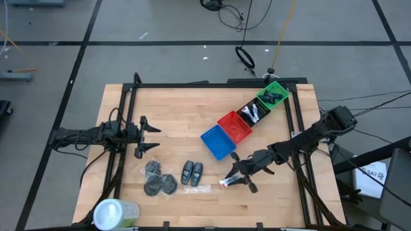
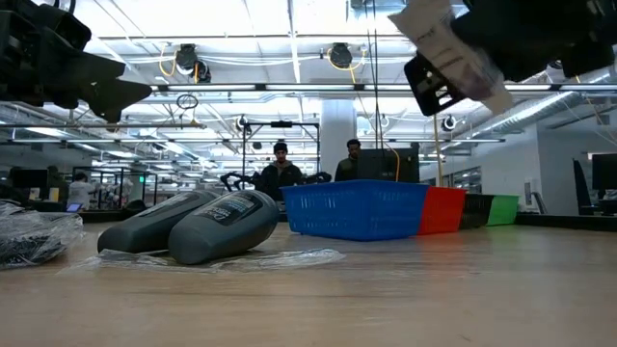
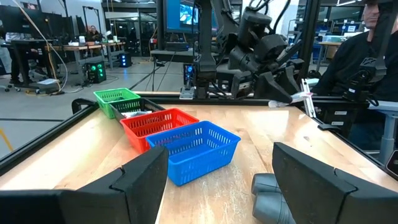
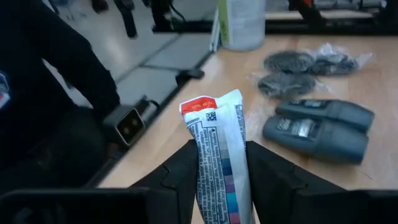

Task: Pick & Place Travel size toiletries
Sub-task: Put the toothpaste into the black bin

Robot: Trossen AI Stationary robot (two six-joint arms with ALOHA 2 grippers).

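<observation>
Wooden worktop (image 1: 192,115) in an open workshop, right gripper (image 4: 219,180) clamping a white tube (image 4: 217,155), left gripper (image 1: 151,136) spread wide, tube's lower end hidden.

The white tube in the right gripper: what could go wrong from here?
1. The right gripper pinches the white tube by its body with one end sticking out, so it may swing or slip out while carried.
2. The blue basket is close to the red basket; a loose drop might land in the wrong one.

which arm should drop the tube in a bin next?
Right. The right gripper already holds the white tube, lifted, close to the blue bin. The left gripper hangs open and empty, farther off.
</observation>
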